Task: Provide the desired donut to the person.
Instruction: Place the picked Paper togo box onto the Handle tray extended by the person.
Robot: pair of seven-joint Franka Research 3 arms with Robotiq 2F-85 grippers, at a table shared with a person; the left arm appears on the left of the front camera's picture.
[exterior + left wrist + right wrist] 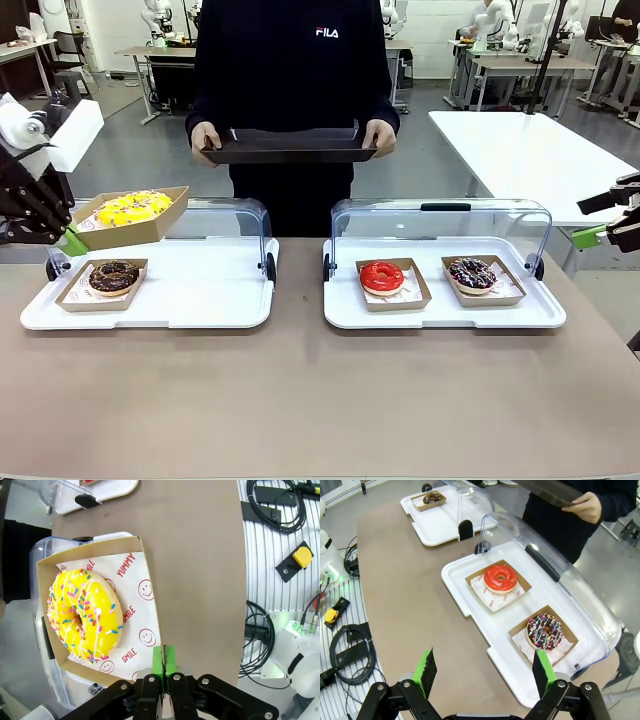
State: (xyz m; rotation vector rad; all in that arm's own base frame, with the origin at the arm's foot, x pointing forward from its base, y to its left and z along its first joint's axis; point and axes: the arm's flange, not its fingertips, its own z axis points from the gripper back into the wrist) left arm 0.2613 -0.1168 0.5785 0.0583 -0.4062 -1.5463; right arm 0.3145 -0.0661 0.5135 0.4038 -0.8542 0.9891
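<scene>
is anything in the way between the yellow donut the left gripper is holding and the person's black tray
The open clear lid stands beside the yellow donut box, toward the person's black tray. The left gripper holds the box roughly level with the lid's top, so it probably clears.

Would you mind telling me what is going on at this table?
The left gripper is shut on the edge of a cardboard tray holding the yellow sprinkled donut, lifted above the table. The person stands across, holding out a dark tray with both hands. The right gripper hangs open off to the side; the red donut sits untouched.
</scene>
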